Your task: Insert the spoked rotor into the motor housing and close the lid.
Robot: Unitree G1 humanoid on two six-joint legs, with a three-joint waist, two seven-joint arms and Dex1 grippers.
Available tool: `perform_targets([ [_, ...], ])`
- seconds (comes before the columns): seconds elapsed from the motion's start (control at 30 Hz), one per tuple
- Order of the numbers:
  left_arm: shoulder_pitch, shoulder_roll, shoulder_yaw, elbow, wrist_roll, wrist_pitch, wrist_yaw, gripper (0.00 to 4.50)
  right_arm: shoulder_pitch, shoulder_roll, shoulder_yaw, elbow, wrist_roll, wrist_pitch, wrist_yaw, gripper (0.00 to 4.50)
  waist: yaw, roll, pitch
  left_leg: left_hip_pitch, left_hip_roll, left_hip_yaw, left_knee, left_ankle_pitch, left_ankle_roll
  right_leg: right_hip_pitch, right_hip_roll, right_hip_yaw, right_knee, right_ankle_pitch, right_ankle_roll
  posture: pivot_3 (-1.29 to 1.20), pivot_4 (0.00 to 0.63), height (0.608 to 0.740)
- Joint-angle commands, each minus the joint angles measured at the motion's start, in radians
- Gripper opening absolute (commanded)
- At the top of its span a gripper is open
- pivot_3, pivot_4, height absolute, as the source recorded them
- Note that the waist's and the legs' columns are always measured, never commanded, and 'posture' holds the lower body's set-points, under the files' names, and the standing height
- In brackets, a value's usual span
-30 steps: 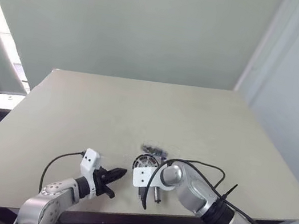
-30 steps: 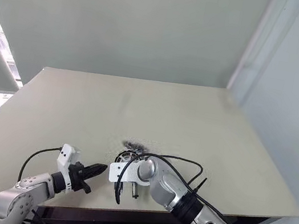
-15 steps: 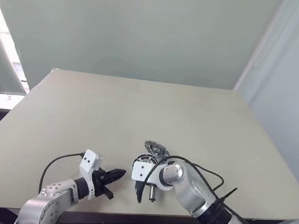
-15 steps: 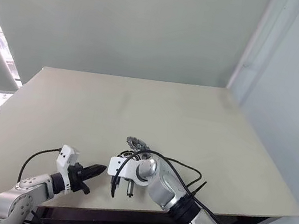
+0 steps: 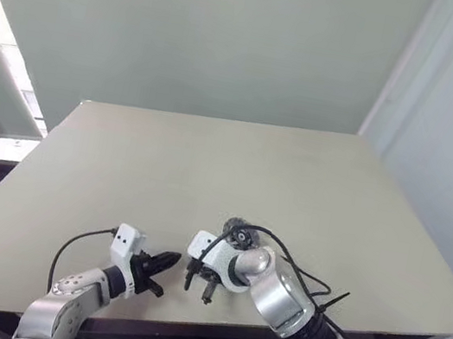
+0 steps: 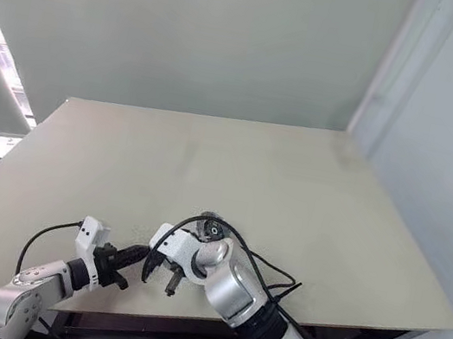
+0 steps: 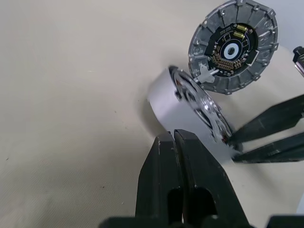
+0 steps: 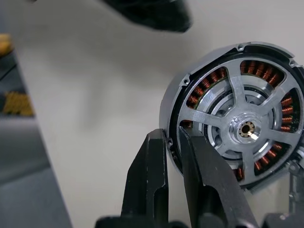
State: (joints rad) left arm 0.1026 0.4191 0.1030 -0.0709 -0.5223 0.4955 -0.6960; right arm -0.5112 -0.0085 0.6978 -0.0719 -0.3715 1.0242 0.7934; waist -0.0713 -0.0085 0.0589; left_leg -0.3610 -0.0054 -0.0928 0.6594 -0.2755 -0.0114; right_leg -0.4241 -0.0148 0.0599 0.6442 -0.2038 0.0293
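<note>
Now, right gripper (image 8: 173, 142): pinching rim of motor housing (image 8: 237, 128), lying flat.
Lid (image 7: 232, 45): on edge, just beyond.
Left gripper (image 7: 173, 142): closed, empty.

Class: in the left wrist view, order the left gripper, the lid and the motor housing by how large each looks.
1. left gripper: largest, as it is nearest the camera.
2 and 3. motor housing and lid: these look about alike, so they are not ranked.
</note>
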Motion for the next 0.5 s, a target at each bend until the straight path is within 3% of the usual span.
perform_targets([
  [0.03, -0.007, 0.004, 0.022, -0.029, 0.001, -0.015, 0.005, 0.0, 0.007, 0.057, -0.028, -0.111, 0.019, 0.105, -0.076, 0.09, 0.0, 0.0, 0.0, 0.0, 0.0, 0.0, 0.0, 0.0, 0.0, 0.0, 0.0, 0.0, 0.0, 0.0, 0.0, 0.0, 0.0, 0.74],
  [0.33, -0.007, 0.001, 0.018, -0.032, -0.001, -0.016, 0.013, 0.0, -0.121, 0.064, 0.072, -0.158, 0.127, 0.486, -0.141, 0.09, -0.001, 0.0, 0.0, 0.0, 0.0, 0.0, 0.001, 0.0, 0.0, 0.0, 0.0, -0.001, 0.001, 0.0, 0.0, 0.0, 0.0, 0.74],
  [0.5, -0.016, -0.006, 0.01, -0.024, 0.002, -0.02, 0.015, 0.0, -0.209, 0.045, 0.135, -0.143, 0.226, 0.584, -0.182, 0.09, -0.001, 0.0, 0.0, 0.0, 0.0, -0.001, 0.001, 0.0, 0.0, 0.0, 0.0, -0.001, 0.001, 0.0, 0.0, 0.0, 0.0, 0.74],
])
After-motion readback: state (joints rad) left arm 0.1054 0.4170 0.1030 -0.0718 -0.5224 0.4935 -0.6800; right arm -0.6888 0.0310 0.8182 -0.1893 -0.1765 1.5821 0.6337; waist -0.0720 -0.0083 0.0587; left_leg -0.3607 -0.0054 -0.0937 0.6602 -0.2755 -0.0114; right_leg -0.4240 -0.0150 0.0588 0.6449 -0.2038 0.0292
